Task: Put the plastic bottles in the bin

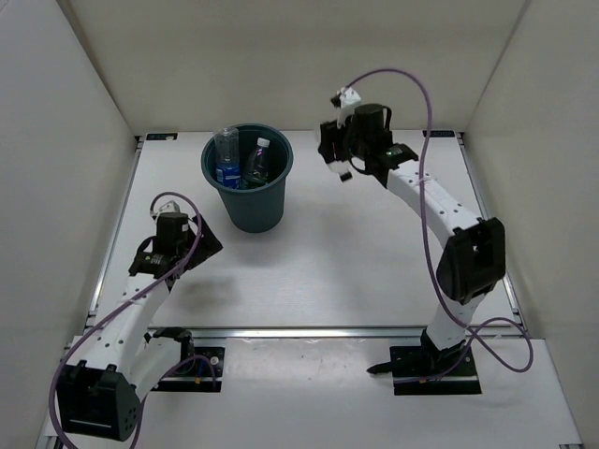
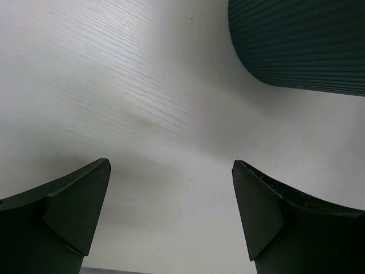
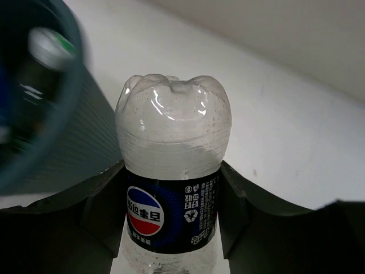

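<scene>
My right gripper (image 3: 171, 197) is shut on a clear plastic bottle (image 3: 173, 137) with a dark blue label, which points base-first away from the wrist camera. In the top view this gripper (image 1: 335, 161) hangs to the right of the bin (image 1: 255, 213), a dark teal round bucket. Two clear bottles stand inside it: one with a blue label (image 1: 226, 161) and one with a white cap (image 1: 259, 157). The bin's ribbed wall (image 3: 63, 154) shows blurred at the left of the right wrist view. My left gripper (image 2: 171, 171) is open over bare table, below and left of the bin (image 2: 302, 45).
White walls enclose the table on three sides. A metal rail (image 1: 309, 330) runs across the near edge between the arm bases. Purple cables (image 1: 426, 103) loop off both arms.
</scene>
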{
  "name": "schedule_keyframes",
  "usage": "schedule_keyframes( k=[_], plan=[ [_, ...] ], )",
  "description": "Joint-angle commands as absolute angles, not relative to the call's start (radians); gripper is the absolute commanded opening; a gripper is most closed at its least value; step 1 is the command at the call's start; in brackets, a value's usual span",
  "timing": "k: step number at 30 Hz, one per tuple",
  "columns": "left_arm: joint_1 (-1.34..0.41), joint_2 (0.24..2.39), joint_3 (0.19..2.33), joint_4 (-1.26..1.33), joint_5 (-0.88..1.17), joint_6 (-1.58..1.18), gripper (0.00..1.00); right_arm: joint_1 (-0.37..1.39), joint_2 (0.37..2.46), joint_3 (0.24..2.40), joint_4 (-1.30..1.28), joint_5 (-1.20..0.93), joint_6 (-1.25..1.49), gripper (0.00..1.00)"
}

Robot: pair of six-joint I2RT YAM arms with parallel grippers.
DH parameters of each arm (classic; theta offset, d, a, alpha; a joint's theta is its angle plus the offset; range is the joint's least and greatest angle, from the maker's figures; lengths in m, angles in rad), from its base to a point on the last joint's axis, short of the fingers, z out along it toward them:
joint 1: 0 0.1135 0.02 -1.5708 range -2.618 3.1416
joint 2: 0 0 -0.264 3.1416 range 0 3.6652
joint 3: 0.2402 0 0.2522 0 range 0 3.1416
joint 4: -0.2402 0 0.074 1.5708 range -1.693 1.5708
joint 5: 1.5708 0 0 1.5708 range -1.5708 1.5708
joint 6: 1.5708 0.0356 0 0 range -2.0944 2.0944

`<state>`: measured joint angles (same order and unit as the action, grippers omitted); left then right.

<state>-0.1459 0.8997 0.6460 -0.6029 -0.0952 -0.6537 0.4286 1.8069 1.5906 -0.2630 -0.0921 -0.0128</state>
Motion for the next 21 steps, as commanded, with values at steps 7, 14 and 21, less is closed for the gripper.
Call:
schedule_keyframes(
  k=[7, 14, 21],
  plan=[
    [-0.143, 0.934, 0.626, -0.525, -0.025, -0.652, 0.99, 0.597, 1.877, 1.98, -0.078, -0.394, 0.06, 0.35],
    [-0.133, 0.919, 0.646, -0.554, -0.063, -0.623, 0.99, 0.667, 2.011, 2.086, -0.014, -0.531, 0.155, 0.51],
    [-0.147, 0.925, 0.664, -0.571, -0.078, -0.614, 0.98, 0.672, 2.023, 2.069, -0.006, -0.502, 0.149, 0.99]
  ],
)
